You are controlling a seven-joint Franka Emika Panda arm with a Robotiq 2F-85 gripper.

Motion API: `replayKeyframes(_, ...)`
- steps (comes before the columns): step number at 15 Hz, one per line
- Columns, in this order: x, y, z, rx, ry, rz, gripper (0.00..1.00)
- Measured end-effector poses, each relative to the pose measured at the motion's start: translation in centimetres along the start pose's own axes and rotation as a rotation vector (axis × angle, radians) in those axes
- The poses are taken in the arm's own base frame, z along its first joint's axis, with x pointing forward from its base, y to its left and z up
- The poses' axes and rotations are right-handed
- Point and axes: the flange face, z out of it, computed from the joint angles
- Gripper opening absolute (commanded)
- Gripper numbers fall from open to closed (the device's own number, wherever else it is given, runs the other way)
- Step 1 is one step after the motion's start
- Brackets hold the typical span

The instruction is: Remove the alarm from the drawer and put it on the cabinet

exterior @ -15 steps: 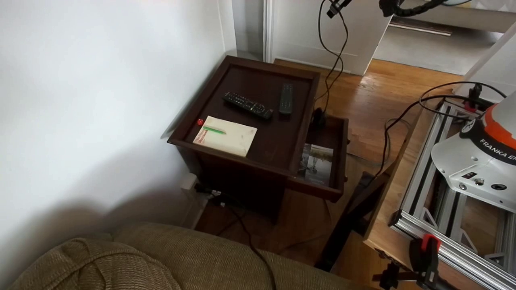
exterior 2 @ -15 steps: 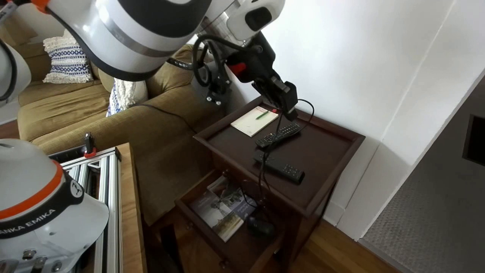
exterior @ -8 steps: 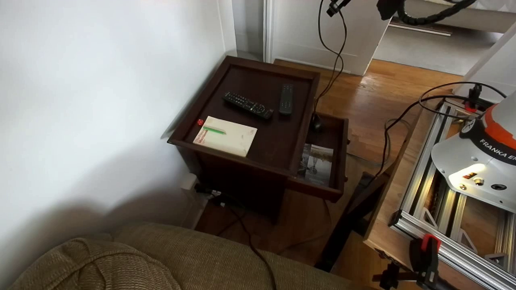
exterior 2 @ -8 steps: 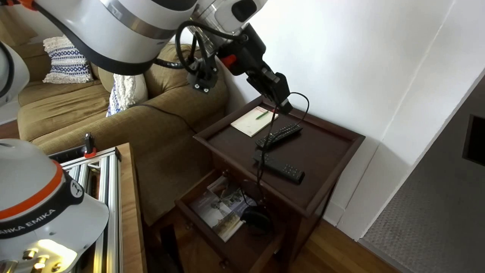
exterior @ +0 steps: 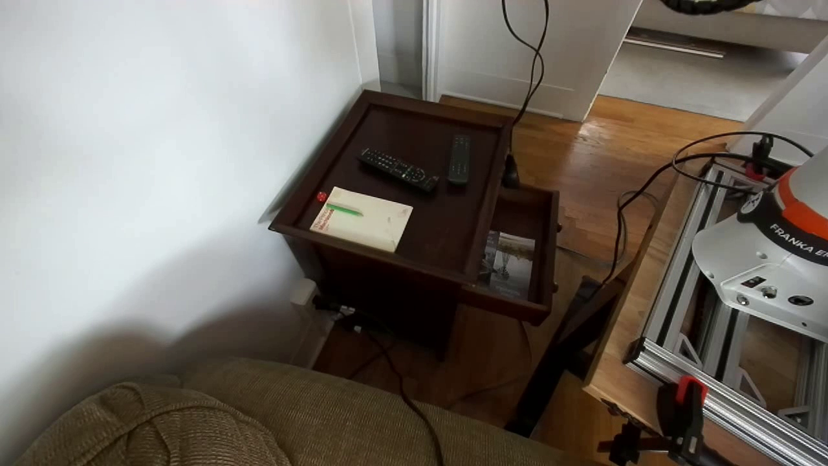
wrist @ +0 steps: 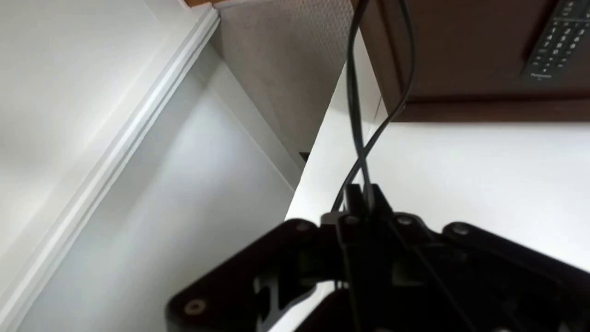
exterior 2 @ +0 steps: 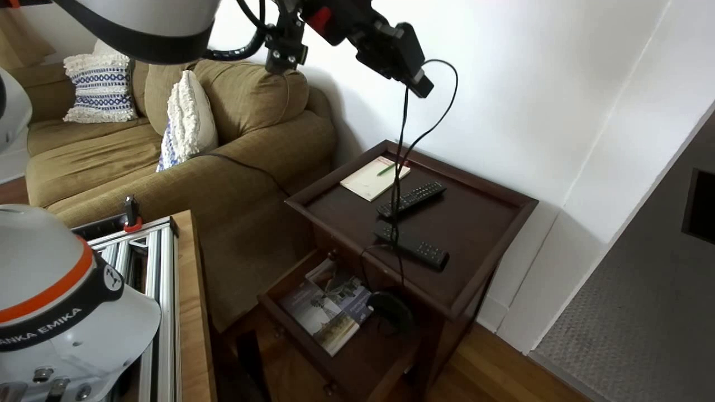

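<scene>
Alarm [exterior 2: 391, 311] is dangling from its cord [wrist: 354, 92] over the drawer [exterior 2: 371, 360], showing higher in both exterior views than half a second ago, while the gripper [wrist: 366, 196] is climbing. The jaws are pinching narrow on the cord alone, leaving the alarm's body ungripped. For the task, the lifting-out seems to be going well, though I cannot tell whether the alarm is fully clearing the drawer's walls. It is probably hanging below the top of the cabinet [exterior 2: 469, 218], so the next move is likely calling for more height before swinging inward; otherwise the load may be knocking the edge. Remotes [exterior 2: 410, 200] and a booklet [exterior 2: 371, 181] are taking up part of that top, so landing is likely needing care around them.
</scene>
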Motion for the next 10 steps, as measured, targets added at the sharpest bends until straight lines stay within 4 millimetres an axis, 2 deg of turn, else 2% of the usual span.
replayKeyframes(6, 2.9, 0.7, -5.9, 0.002, 0.156, 0.024, 0.01)
replayKeyframes(10, 4.7, 1.8, -11.1, 0.007, 0.286, 0.059, 0.01)
